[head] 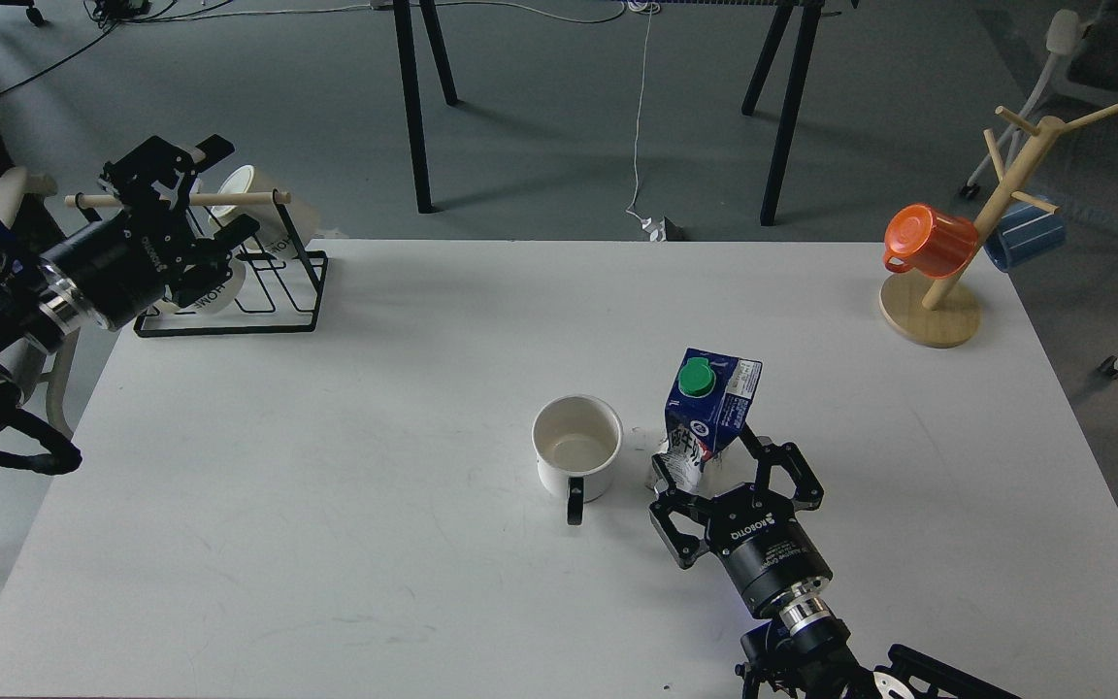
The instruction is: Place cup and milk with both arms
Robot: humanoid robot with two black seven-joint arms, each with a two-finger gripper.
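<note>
The cup [576, 447], a squat white mug with a black handle facing me, stands upright on the white table [326, 505] near the middle. The milk [706, 413], a blue and white carton with a green cap, stands just right of the cup, apart from it. My right gripper [705, 458] comes in from the bottom edge, its two fingers pressed against either side of the carton's lower part. My left gripper [221, 194] is open and empty at the far left, raised in front of the mug rack, far from the cup.
A black wire rack [258, 291] with a wooden bar and white "HOME" mugs stands at the back left corner. A wooden mug tree [947, 291] with an orange cup [930, 240] and a blue cup stands at the back right.
</note>
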